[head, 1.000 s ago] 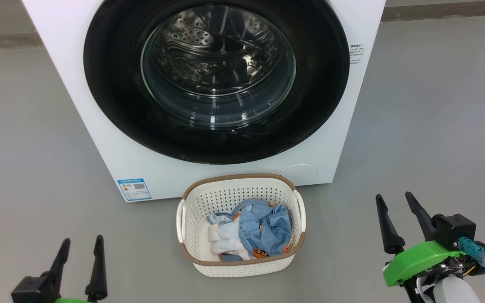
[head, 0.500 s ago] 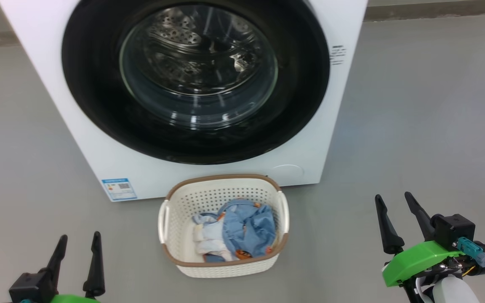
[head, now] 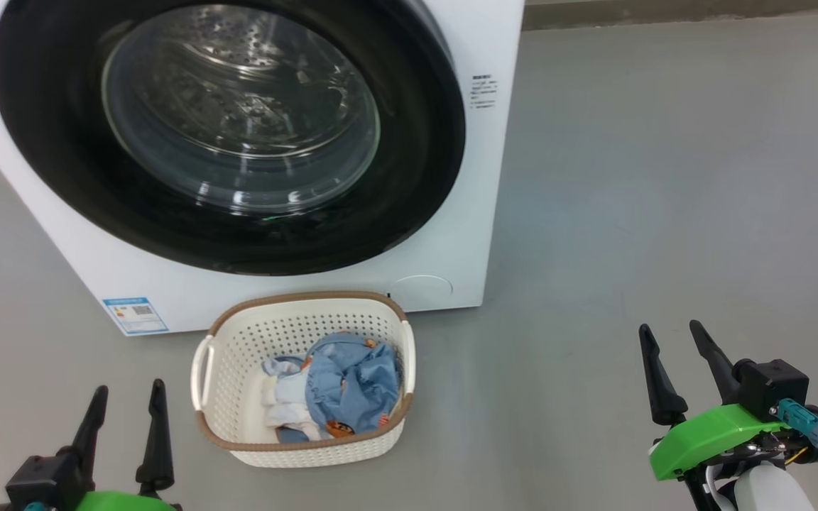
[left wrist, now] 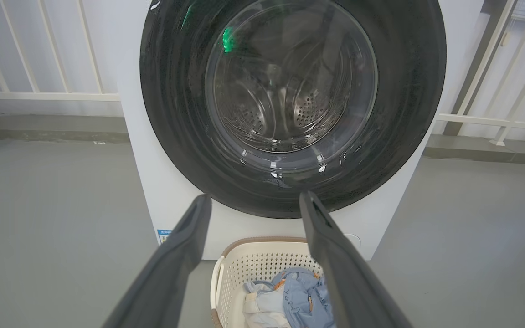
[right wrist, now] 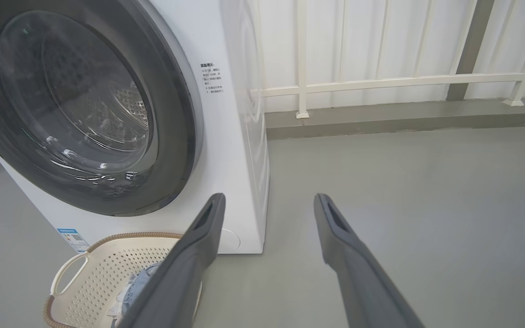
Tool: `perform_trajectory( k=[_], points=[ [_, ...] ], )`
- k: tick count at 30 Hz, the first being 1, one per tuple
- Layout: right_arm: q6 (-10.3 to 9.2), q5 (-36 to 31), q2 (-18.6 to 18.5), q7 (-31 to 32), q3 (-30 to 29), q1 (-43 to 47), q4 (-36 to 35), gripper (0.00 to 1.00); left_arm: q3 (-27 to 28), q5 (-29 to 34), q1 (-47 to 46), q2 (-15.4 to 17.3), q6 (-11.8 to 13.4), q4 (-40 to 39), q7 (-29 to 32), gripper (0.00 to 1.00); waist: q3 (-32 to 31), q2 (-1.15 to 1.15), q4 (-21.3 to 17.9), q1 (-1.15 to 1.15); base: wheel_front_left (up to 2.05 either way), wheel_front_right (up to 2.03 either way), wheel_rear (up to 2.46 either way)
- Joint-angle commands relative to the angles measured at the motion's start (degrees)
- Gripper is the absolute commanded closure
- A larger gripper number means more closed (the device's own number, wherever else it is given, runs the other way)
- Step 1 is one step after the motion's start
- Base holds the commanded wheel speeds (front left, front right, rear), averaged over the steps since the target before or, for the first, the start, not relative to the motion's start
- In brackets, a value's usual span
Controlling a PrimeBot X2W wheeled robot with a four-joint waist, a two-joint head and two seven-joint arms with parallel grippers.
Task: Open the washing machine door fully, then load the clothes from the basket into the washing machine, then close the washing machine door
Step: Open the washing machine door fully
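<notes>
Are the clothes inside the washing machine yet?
No, the clothes lie in the basket in front of the washing machine, and the washing machine door is shut.

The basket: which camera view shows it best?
The head view: the whole basket shows, with rim, both handles and the clothes inside. The left wrist view cuts off its near half, and a finger covers part. The right wrist view shows one handle and one side.

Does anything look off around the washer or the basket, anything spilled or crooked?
Nothing stands out. The washing machine door is shut and unbroken, the basket stands upright before it, and the clothes all lie inside it.
</notes>
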Motion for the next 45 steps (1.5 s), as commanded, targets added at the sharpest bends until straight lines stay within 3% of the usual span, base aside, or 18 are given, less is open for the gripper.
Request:
perform_trajectory(
  k=[1,20,33,38,45],
  points=[
    [-0.06,0.1,0.0,-0.6,1.3,-1.5,-1.6,0.0,2.2,0.6,-2.5,1.0,-0.1,-1.9,-0.7,0.0,0.2,0.0,0.0,0.0,0.48,0.48,-0.96],
    [-0.06,0.7,0.0,-0.9,1.6,-1.8,-1.5,0.0,1.6,1.4,-1.3,0.7,-0.2,-4.0,-0.7,0.0,0.0,0.0,0.2,0.0,0.06,0.06,-0.13],
    [-0.06,5.4,-0.1,-1.3,0.9,-7.3,-5.2,0.0,1.3,2.3,0.4,-0.4,-0.2,-6.7,-0.7,0.0,2.1,0.0,1.2,0.0,0.0,0.0,0.0],
    [-0.06,10.5,-0.1,-1.3,-0.2,-10.1,-6.1,0.0,1.1,2.5,0.7,-0.7,-0.2,-7.2,-0.7,0.0,3.3,0.0,1.8,0.0,0.0,0.0,0.0],
    [-0.06,29.2,0.0,0.7,-4.6,-16.4,-5.5,0.0,0.1,2.4,0.0,-0.9,-0.2,-7.2,-0.7,0.0,6.1,0.0,2.9,0.0,0.0,0.0,0.0]
  ],
)
